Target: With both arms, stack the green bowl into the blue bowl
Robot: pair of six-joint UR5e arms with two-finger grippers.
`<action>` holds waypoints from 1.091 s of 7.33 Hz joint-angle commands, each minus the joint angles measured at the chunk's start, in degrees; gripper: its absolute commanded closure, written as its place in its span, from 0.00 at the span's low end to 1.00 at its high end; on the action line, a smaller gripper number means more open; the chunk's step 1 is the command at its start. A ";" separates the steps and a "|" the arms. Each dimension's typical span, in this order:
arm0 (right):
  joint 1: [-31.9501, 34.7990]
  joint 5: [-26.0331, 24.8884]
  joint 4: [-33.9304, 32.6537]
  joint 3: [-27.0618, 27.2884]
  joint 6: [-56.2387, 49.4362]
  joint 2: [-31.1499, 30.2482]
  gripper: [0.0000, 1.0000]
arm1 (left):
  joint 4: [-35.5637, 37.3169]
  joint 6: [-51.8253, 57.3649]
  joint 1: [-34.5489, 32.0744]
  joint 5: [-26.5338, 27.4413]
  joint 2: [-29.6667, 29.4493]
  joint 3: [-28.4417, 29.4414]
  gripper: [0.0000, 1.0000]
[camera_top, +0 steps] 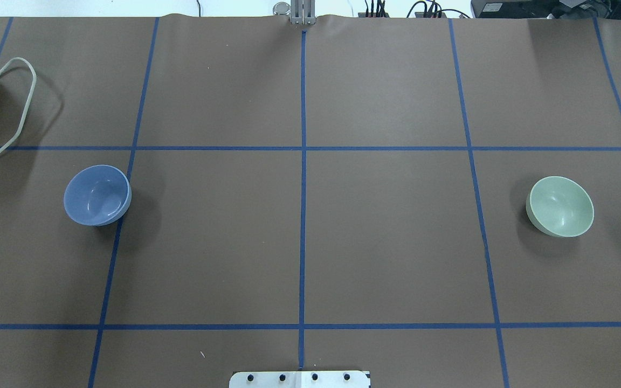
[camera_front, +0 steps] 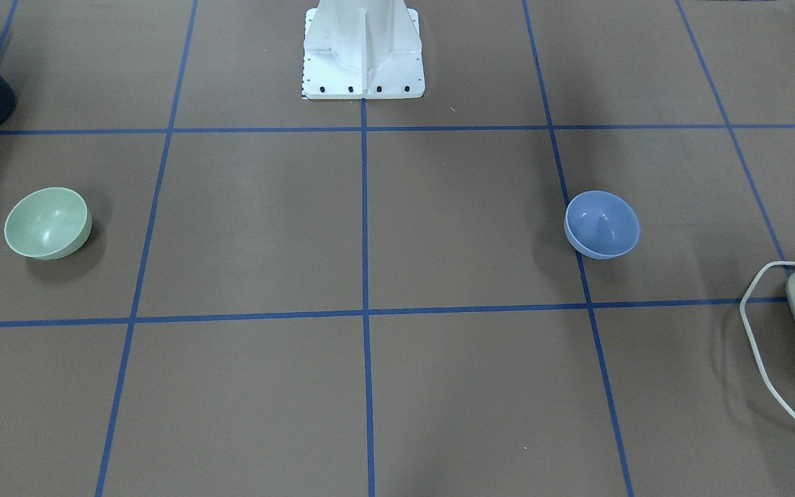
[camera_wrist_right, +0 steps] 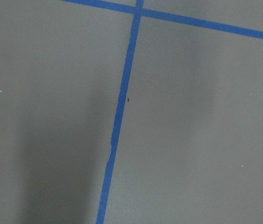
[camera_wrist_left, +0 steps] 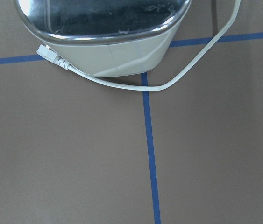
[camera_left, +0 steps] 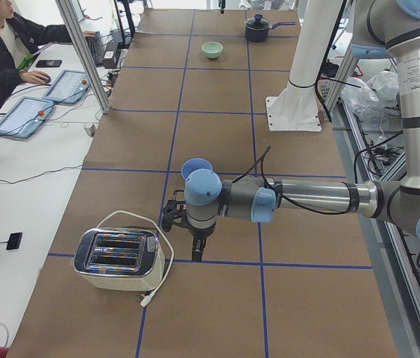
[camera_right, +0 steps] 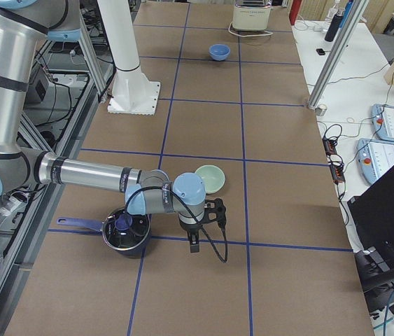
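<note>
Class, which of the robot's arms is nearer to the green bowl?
Right. The right gripper hangs beside the green bowl; the left gripper is far off, by the blue bowl.

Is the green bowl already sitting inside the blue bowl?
No, the green bowl and the blue bowl stand far apart, at opposite sides of the overhead view.

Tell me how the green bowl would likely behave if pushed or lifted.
The green bowl looks thin-walled, so probably light and stiff. Its rounded underside suggests it may rock or tip when nudged. Its smooth surface could slip when pinched.
</note>
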 commanded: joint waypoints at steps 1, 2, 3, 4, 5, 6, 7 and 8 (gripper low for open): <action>-0.08 -0.16 12.83 0.36 1.23 0.90 0.00 | -8.65 -0.01 -0.01 0.33 -4.29 0.01 0.01; -0.08 0.71 15.60 0.36 2.80 1.69 0.00 | -12.98 -0.27 -0.01 -0.10 -5.45 0.54 0.01; -0.60 1.58 15.54 0.28 5.34 4.04 0.00 | -13.55 0.16 -0.01 -0.28 -5.29 0.11 0.01; -1.56 2.29 15.54 0.36 6.93 4.59 0.00 | -16.42 0.42 0.43 -0.11 -5.29 0.54 0.01; -4.53 1.95 15.71 0.97 11.74 5.38 0.00 | -20.71 -4.01 3.82 -1.06 -5.73 0.80 0.01; -8.56 0.12 15.72 2.46 18.48 6.17 0.00 | -22.93 -13.98 8.99 -1.07 -6.34 0.46 0.03; -12.08 -3.90 15.72 2.47 21.34 6.61 0.00 | -27.13 -24.08 13.74 -0.29 -5.74 0.98 0.03; -14.12 -6.99 15.72 2.47 23.10 6.62 0.00 | -27.52 -29.84 19.88 3.03 -5.73 0.98 0.02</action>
